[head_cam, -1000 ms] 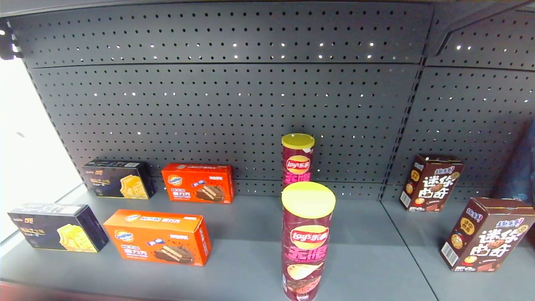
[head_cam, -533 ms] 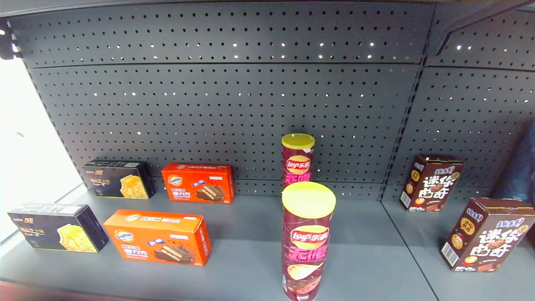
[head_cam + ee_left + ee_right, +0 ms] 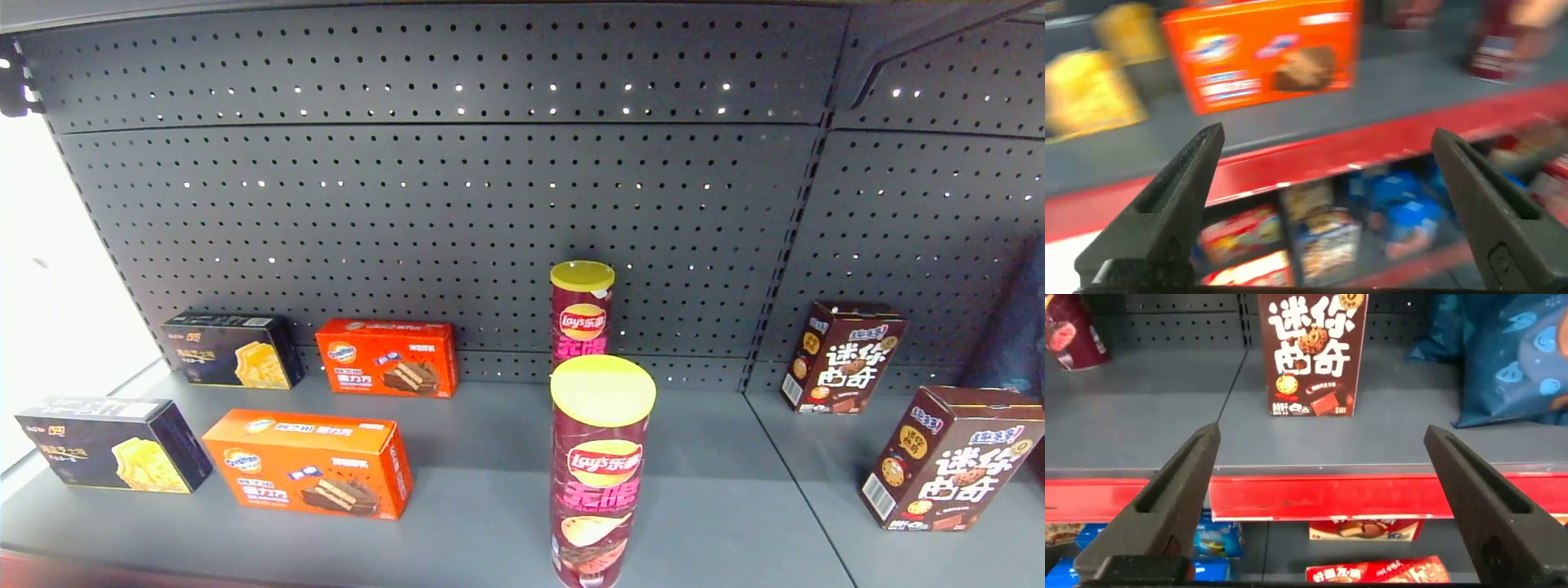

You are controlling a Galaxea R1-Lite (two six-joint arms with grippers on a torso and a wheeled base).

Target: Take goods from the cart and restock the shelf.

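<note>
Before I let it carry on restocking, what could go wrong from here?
The tall maroon chip can with the yellow lid stands near the front edge of the grey shelf; a passing arm could tip it off.
The open right gripper hangs before the shelf's red front strip; rising straight up, it might catch on it.

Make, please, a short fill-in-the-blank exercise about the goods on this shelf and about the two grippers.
1. Each chip can has a lid of ____ colour.
2. The shelf holds ____ orange boxes.
3. The left gripper and the right gripper both stand ____, holding nothing.
Missing words: yellow; two; open.
</note>
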